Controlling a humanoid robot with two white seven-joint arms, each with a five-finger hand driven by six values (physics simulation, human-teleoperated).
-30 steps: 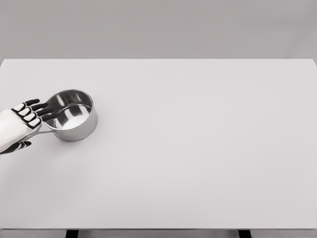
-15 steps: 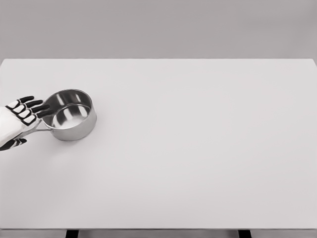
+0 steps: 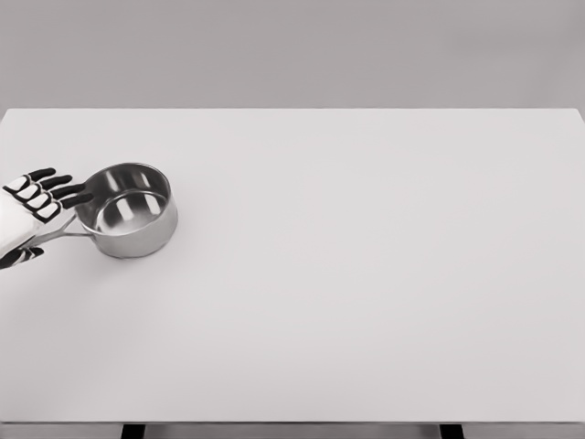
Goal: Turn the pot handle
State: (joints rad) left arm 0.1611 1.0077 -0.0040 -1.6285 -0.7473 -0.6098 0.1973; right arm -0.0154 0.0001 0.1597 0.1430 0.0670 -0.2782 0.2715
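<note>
1. We saw the pot (image 3: 128, 212) upright near the tabletop's (image 3: 366, 293) left edge, toward the far side.
2. Its handle (image 3: 62, 234) ran from the pot wall toward the left edge & slightly toward the near edge.
3. Left robot hand (image 3: 37, 206) sat over the handle, fingers (image 3: 57, 182) spread, gripping nothing; fingertips pointed at the pot rim.
4. Right arm wasn't in view, so left was nearer.

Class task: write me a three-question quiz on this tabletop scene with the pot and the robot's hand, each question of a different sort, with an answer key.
1. True or false: the pot lies tipped on its side.
2. Which way does the pot handle point? A) toward the picture's left edge B) toward the picture's right edge C) straight up
3. Fill in: the left hand has its fingers ____.

Key: 1 false, it stands upright on the table. 2 A. 3 spread.
</note>
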